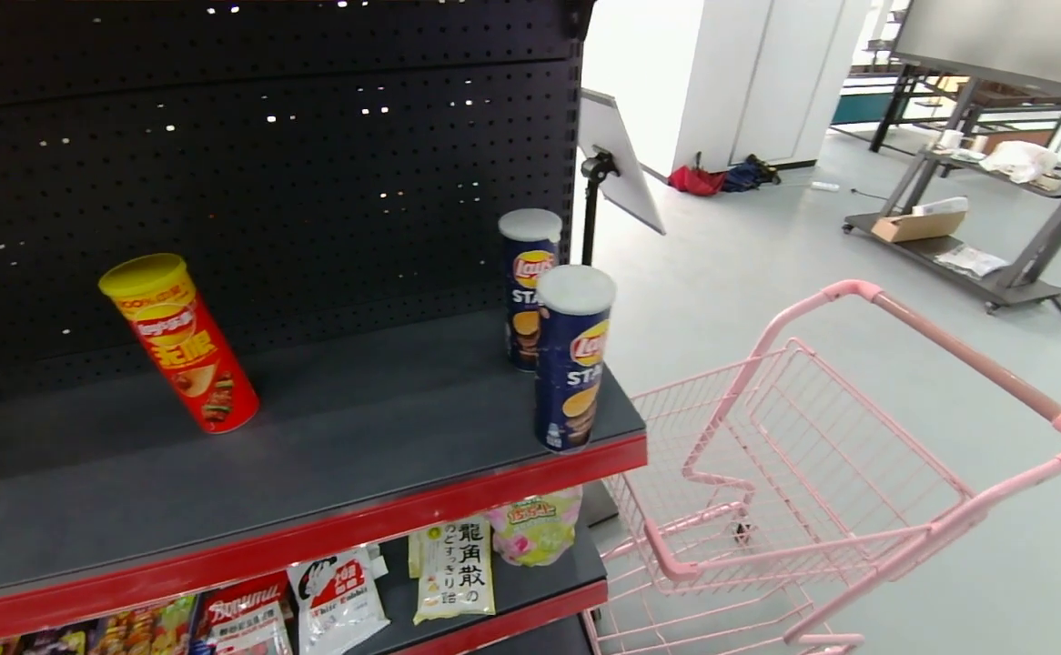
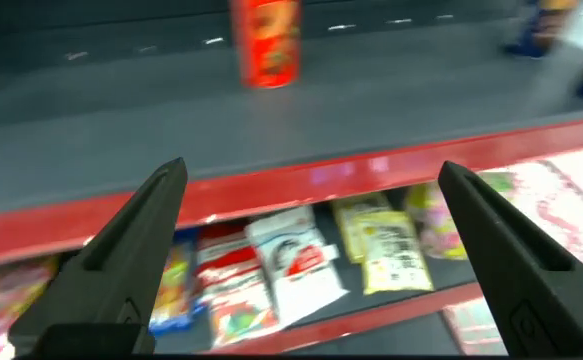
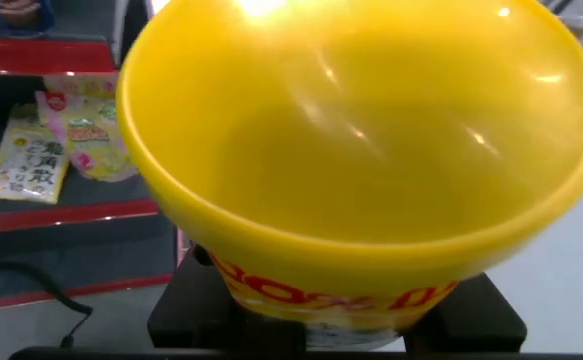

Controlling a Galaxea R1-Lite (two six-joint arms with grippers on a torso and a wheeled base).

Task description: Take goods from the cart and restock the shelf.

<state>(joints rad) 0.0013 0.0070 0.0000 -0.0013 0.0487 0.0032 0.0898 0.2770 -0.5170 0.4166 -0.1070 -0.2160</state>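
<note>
A can with a yellow lid and red wall (image 3: 361,150) sits in the right gripper (image 3: 336,320), whose jaws are pinched on its upper body; it is held out in front of the shelf (image 1: 358,428), below the level of its red front edge, with the lower shelf's packets behind it. On the shelf board a second red can with a yellow lid (image 1: 180,341) stands towards the left, near the perforated back panel. Two dark blue cans with white lids are at the shelf's right end, one (image 1: 528,287) near the back and the other (image 1: 572,359) at the front corner, close to the red edge. The left gripper (image 2: 311,190) hangs in front of that red edge with its jaws spread wide and nothing between them. Snack packets (image 1: 453,569) lie on the lower shelf beneath. The pink wire cart (image 1: 858,437) stands just beside the shelf's right end.
</note>
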